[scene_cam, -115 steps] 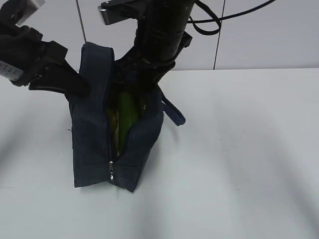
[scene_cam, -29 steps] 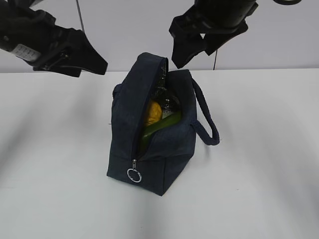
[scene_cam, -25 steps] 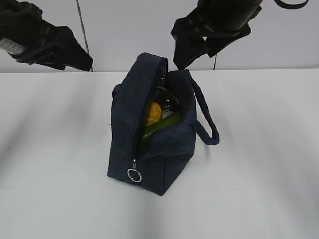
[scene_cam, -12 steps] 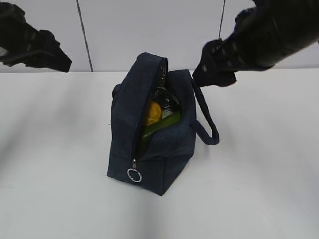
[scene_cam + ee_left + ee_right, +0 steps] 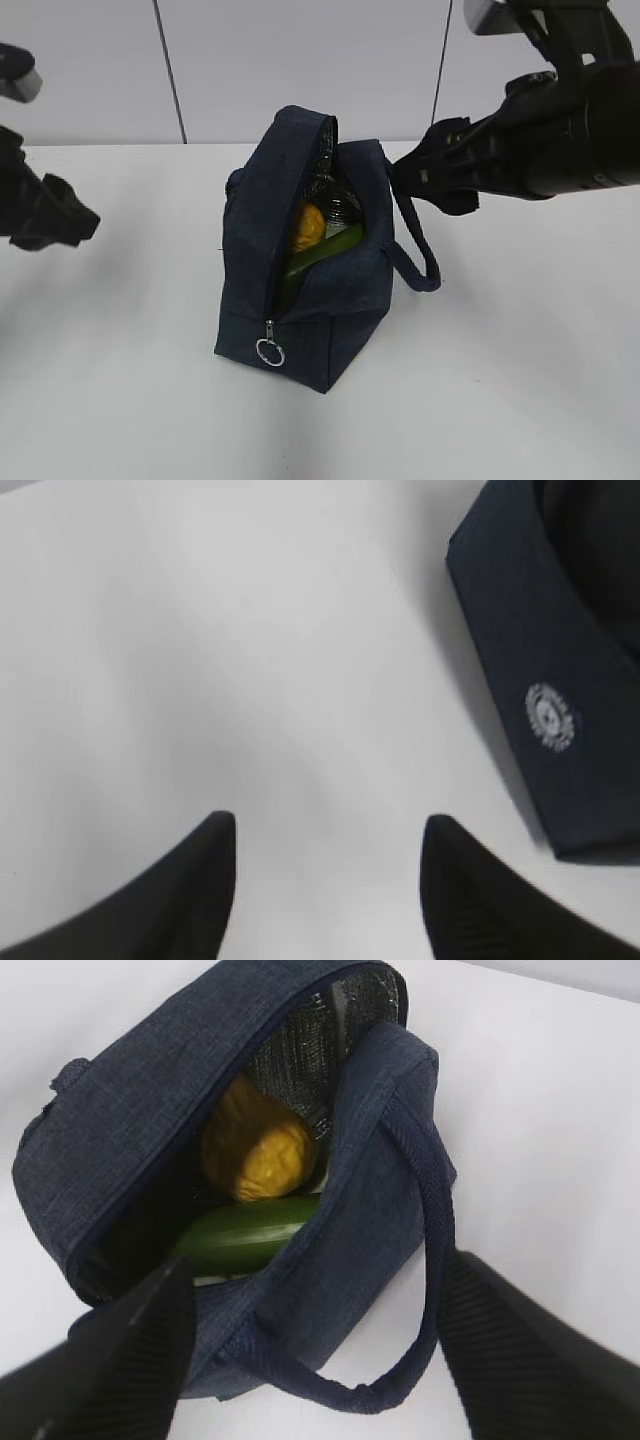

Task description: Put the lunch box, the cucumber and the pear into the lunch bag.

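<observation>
The navy lunch bag stands upright in the middle of the table with its zip open and the ring pull at the bottom. Inside it the yellow pear rests on the dark green cucumber. A shiny clear bit behind them may be the lunch box; the rest of it is hidden. The right wrist view shows the pear, the cucumber and the loop handle. My right gripper hovers open and empty just right of the bag. My left gripper is open and empty, well left of the bag.
The left wrist view shows white table between the open fingers and the bag's side with its round white logo at the right. A grey panelled wall stands behind the table.
The right gripper came up out of the bag and swung to its right side. The left gripper let go of the bag's flap and drew back left and down. The bag stays open.
</observation>
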You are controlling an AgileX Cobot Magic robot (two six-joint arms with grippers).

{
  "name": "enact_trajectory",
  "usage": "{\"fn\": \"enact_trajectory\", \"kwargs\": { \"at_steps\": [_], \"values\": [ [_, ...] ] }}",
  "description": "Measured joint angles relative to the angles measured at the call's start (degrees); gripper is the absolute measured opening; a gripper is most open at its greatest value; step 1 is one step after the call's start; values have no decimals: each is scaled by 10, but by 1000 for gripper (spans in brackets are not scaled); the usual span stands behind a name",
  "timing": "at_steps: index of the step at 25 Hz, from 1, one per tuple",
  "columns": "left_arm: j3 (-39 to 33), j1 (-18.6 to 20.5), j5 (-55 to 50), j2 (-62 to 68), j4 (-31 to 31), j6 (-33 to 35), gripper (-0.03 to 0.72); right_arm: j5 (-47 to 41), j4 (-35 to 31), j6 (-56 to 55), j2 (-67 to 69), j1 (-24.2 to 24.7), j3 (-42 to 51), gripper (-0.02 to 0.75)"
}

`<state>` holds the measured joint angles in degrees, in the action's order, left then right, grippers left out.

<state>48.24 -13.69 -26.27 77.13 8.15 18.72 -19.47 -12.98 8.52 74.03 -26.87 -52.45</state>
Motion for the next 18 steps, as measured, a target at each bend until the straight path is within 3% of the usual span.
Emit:
{"fn": "enact_trajectory", "kwargs": {
  "at_steps": [4,12,18],
  "values": [
    [-24,-12,-2,-2,-10,0,301,55,-6,0,6,0,0,582],
    [-24,-13,21,-3,103,0,258,31,-17,0,8,0,0,583],
    [-25,-21,40,-3,126,7,244,31,-17,34,8,0,1,582]
  ]
}}
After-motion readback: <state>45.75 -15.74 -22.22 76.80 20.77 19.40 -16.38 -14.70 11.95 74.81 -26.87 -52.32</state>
